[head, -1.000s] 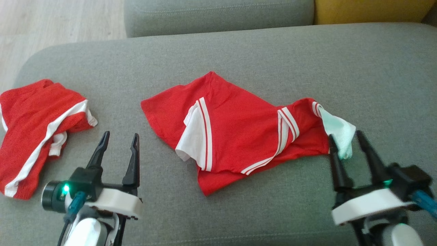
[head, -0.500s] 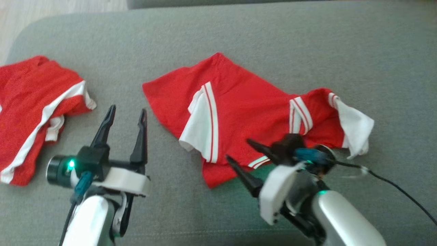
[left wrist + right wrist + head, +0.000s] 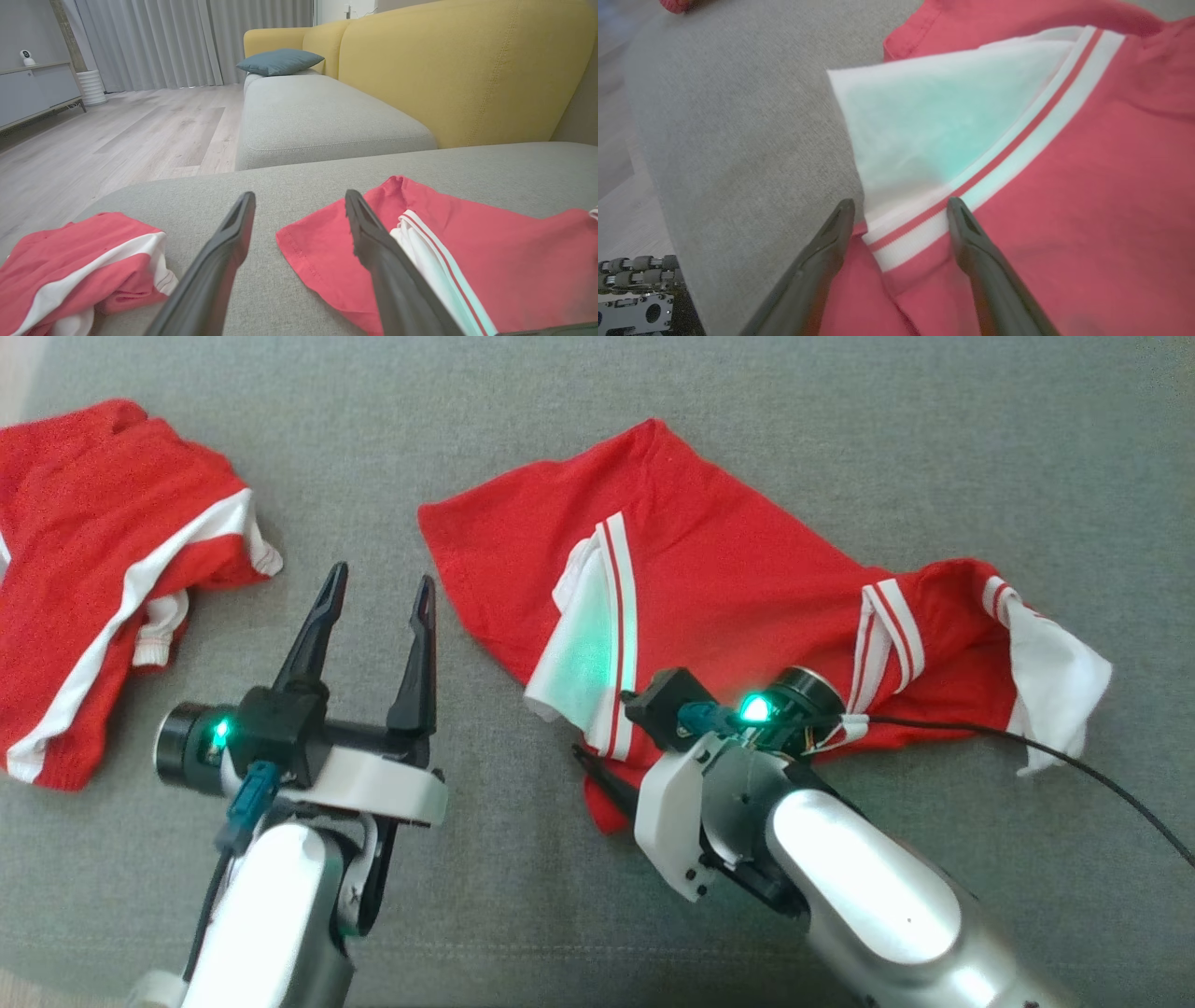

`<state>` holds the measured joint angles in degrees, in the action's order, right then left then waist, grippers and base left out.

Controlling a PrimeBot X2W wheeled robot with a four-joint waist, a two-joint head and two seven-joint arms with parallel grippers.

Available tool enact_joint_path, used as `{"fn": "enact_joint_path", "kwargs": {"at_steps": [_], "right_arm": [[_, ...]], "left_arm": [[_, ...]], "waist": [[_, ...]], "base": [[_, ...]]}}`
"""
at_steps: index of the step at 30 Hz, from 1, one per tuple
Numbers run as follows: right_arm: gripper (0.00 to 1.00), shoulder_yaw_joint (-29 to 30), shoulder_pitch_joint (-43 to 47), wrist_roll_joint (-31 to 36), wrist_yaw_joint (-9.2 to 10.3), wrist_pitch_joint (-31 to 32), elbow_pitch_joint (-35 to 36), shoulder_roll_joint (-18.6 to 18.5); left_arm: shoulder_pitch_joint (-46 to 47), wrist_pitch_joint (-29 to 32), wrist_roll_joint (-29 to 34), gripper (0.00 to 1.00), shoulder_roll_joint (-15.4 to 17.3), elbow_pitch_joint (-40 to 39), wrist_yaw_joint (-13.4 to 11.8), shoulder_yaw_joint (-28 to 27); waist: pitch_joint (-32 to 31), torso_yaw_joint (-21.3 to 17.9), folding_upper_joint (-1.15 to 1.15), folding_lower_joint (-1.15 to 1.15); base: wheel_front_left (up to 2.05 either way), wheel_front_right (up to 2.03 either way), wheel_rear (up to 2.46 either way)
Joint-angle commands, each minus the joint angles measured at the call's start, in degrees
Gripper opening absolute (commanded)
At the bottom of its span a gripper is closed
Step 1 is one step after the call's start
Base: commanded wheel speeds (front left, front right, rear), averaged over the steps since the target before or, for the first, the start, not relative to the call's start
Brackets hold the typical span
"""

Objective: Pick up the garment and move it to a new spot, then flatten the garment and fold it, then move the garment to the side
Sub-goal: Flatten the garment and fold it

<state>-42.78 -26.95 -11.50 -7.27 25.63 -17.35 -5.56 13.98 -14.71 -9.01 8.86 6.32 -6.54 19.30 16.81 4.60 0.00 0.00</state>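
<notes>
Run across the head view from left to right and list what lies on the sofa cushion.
From the left: crumpled red-and-white garment → left gripper, jaws open → red shirt → white sleeve end of that shirt. The right gripper overlaps the shirt, so it is left out of the order.

The garment point(image 3: 728, 607) is lying across the seat cushion's point(image 3: 840, 411) middle, a second garment point(image 3: 84, 569) sitting by its left edge. My left gripper point(image 3: 383, 574) is hovering between them, my right gripper point(image 3: 901, 205) over the garment's near edge.
</notes>
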Motion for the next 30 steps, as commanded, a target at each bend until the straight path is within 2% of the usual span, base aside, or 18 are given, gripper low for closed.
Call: {"fn": "enact_joint_path", "kwargs": {"at_steps": [1,2,5,11,17,24,30], "right_arm": [[1.0,-1.08,-1.83,1.32,-0.22,-1.48,-0.35,2.02],[1.0,-1.0,-2.13,1.7,-0.22,-2.16,-1.38,2.15],[0.0,-0.6,-2.61,1.96,-0.22,-4.33,-3.31,2.44],[0.0,1.99,-1.86,0.61,-0.22,-8.73,-2.62,2.63],[0.0,8.92,-0.07,-1.19,-0.22,-11.6,4.37,2.38],[0.0,23.62,0.18,-2.28,-0.22,-11.43,10.22,-2.54],[0.0,31.53,-5.27,-5.35,-0.22,-12.46,5.33,-8.53]], "left_arm": [[2.78,-0.29,1.09,1.0,0.37,-1.93,0.19,-2.46],[2.91,-0.29,1.2,1.0,0.17,-1.87,0.28,-2.47],[3.1,-0.29,1.47,1.0,-0.32,-1.7,0.56,-2.63],[2.8,-0.29,1.91,1.0,-0.76,-1.36,1.0,-3.07],[1.81,-0.29,2.24,1.0,-0.86,-1.15,1.31,-3.93],[1.96,-0.29,2.74,1.0,-1.34,-1.42,1.79,-4.29],[4.0,-0.29,3.5,1.0,-2.19,-2.01,2.36,-3.81]], "waist": [[0.84,0.41,0.0,0.0],[0.98,0.5,0.0,0.0],[1.2,0.59,0.0,0.0],[0.63,0.42,0.0,0.0],[-0.86,-0.59,0.0,0.0],[-0.58,-1.12,0.0,0.0],[2.82,0.21,0.0,0.0]], "base": [[0.0,0.0,0.0],[0.0,0.0,0.0],[0.0,0.0,0.0],[0.0,0.0,0.0],[0.0,0.0,0.0],[0.0,0.0,0.0],[0.0,0.0,0.0]]}}
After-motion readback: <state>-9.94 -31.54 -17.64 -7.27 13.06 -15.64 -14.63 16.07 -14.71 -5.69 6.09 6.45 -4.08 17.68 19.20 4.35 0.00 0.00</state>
